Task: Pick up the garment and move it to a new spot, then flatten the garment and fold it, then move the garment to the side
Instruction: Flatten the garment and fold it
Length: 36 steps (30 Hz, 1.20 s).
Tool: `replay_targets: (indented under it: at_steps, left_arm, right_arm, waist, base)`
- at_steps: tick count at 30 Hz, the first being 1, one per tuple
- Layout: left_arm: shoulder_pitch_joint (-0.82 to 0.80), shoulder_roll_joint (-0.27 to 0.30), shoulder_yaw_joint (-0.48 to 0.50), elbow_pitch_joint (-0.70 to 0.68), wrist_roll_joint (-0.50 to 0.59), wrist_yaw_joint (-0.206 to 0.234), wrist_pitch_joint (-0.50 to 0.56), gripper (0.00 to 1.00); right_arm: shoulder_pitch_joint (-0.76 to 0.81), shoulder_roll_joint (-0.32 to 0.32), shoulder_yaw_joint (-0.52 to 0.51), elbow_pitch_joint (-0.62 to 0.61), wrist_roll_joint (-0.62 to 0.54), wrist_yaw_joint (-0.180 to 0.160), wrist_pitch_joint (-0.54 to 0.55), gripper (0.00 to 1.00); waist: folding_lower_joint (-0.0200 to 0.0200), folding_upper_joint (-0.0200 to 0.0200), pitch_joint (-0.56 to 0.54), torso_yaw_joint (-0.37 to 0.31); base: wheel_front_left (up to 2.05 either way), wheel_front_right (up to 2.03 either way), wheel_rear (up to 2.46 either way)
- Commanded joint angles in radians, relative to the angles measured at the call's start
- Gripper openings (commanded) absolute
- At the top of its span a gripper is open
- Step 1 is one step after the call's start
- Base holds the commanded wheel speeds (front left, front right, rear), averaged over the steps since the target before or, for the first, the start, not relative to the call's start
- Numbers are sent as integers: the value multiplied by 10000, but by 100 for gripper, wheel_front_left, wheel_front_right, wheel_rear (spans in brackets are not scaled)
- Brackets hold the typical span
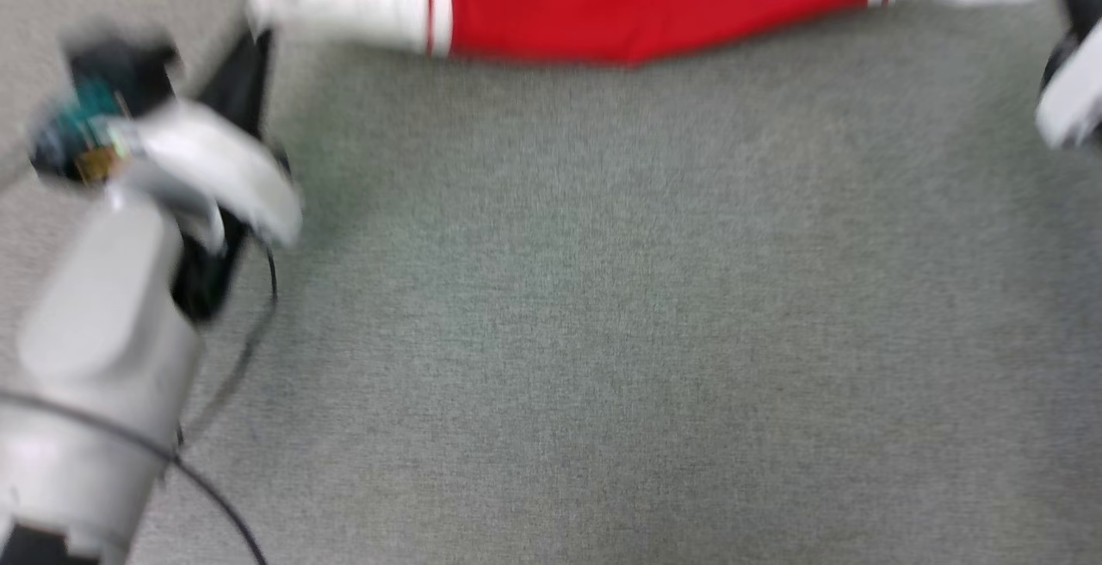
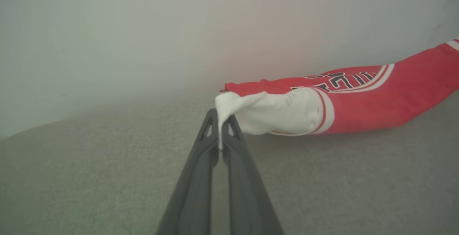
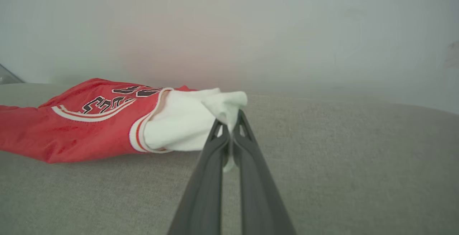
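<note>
- While shut tight at frame centre, pinches one white sleeve tip (image 2: 226, 103) of the garment (image 2: 362, 109) with the left gripper (image 2: 219, 120).
- Clamps the opposite sleeve tip (image 3: 229, 103) likewise in the right gripper (image 3: 229, 122), jaws pressed together on cloth.
- Holds the red body stretched along the head view's top edge, in the air above grey carpet (image 1: 603, 307).

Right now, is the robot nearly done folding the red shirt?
Not yet. Picked up: the left gripper and the right gripper are each shut on a white sleeve of the garment. In hand: it's stretched between them, red body held up above the grey surface. Left: flattening, folding, moving it aside.
</note>
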Motion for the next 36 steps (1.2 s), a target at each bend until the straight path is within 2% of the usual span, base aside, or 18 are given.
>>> replay_targets:
  at_steps: [1,7,11,16,21,25,33,36]
  left_arm:
    - [728,36,-77,-101,-85,-9,-68,0]
    - [3194,346,-181,-741,-77,133,-59,0]
    - [4529,641,-183,-1171,-264,332,16,0]
    - [5962,945,-380,-1700,-412,566,279,0]
    - [7121,1015,-438,-2382,-670,902,458,0]
    - [8115,1286,-476,-3019,-849,1154,686,0]
    - [9931,1856,-313,-4609,-1375,1731,1004,0]
    - [10410,1905,-356,-5110,-1518,1926,1173,0]
  right_arm:
    - [816,-248,243,-374,391,-4,82,0]
    - [3530,-1333,975,-1790,1565,-5,194,0]
    - [4912,-2023,1398,-2299,1590,-7,92,0]
    - [6062,-2596,1652,-2336,1511,-8,-170,0]
    - [7004,-2882,1886,-2426,1564,-10,-365,0]
    - [7725,-2991,1942,-2611,1848,-10,-275,0]
    - [9137,-3324,2040,-3088,2614,-10,436,0]
    - [9578,-3402,1907,-3252,2856,-10,652,0]
  waist:
    - [0,0,-843,-56]
    - [0,0,-1868,-72]
    - [0,0,-2330,-144]
    - [0,0,-2774,-189]
    - [0,0,-3213,-235]
    - [0,0,-3516,-300]
    - [0,0,-3924,-400]
    - [0,0,-3964,-419]
  base:
    - [0,0,0]
    - [0,0,0]
    - [0,0,0]
    - [0,0,0]
    - [0,0,0]
    - [0,0,0]
    - [0,0,0]
    - [0,0,0]
